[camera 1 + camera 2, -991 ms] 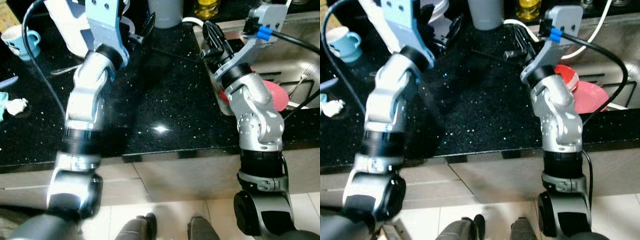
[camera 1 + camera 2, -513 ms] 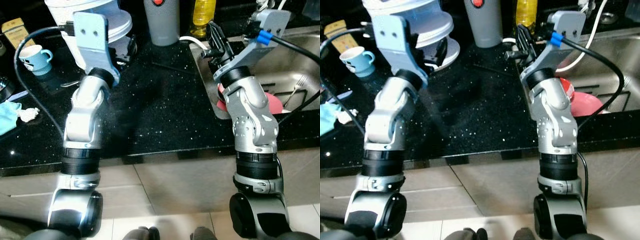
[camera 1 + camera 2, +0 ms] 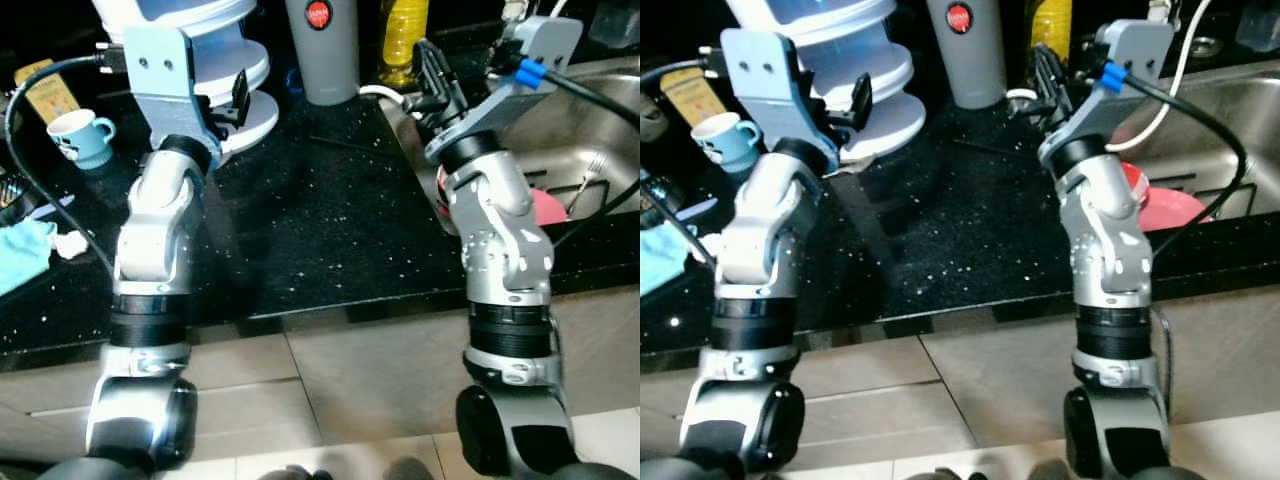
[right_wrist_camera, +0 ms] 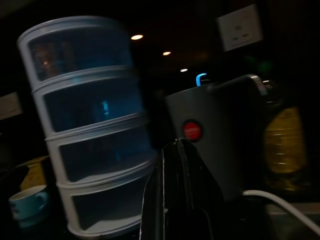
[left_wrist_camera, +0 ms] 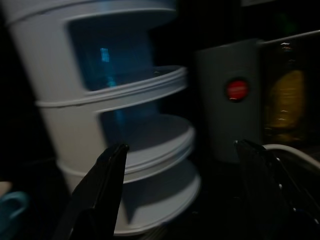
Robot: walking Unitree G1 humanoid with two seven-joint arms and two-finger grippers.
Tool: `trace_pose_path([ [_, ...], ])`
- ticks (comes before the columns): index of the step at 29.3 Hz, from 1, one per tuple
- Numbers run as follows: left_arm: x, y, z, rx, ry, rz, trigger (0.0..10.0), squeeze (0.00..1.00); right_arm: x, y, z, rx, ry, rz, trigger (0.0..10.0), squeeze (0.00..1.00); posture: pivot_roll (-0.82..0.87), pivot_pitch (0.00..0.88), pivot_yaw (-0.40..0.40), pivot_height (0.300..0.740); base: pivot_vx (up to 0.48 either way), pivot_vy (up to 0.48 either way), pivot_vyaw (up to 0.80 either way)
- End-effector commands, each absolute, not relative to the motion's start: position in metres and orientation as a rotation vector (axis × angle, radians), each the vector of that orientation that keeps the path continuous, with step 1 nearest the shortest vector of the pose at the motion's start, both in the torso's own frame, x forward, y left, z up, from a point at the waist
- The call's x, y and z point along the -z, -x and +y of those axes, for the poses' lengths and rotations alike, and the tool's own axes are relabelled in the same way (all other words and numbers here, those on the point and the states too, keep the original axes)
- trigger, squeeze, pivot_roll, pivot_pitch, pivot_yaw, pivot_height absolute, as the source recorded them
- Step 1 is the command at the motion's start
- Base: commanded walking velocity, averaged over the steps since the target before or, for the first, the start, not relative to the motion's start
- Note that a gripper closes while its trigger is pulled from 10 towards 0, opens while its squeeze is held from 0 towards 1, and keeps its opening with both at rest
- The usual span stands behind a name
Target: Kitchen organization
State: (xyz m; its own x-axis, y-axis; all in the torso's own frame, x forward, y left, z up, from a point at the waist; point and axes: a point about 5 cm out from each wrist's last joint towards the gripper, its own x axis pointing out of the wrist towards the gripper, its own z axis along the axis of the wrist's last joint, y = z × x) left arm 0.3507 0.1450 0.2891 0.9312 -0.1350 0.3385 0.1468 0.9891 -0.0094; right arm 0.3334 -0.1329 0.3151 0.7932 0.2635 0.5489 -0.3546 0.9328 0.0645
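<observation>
Left end effector (image 5: 180,192) is raised over the black tabletop (image 3: 320,220), fingers spread apart and gripping nothing. The white tiered container (image 3: 215,60) stands at the rear left of the tabletop, directly ahead of it and close by. Right end effector (image 4: 176,200) has its fingers pressed together, empty, held above the tabletop edge beside the sink (image 3: 590,130). The grey canister (image 3: 966,50) stands upright between the two, a yellow bottle (image 3: 400,35) just beside it. A blue cup (image 3: 80,135) sits further left.

Upright white tiered container (image 3: 845,75) on countertop (image 3: 970,230)
</observation>
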Motion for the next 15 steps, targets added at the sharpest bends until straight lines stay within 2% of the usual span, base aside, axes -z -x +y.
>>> trace_pose_path([
  [1,-0.287,-0.353,0.152,0.114,0.016,-0.322,10.0,0.0,-0.315,-0.334,-0.132,-0.339,-0.178,-0.565,10.0,0.0,-0.05,0.0,0.156,0.74,0.0,0.292,0.0],
  [15,-0.275,-0.357,0.149,0.117,-0.021,-0.248,10.0,0.0,-0.315,-0.333,-0.133,-0.337,-0.169,-0.566,10.0,0.0,-0.07,0.001,0.153,0.74,0.0,0.02,0.0],
])
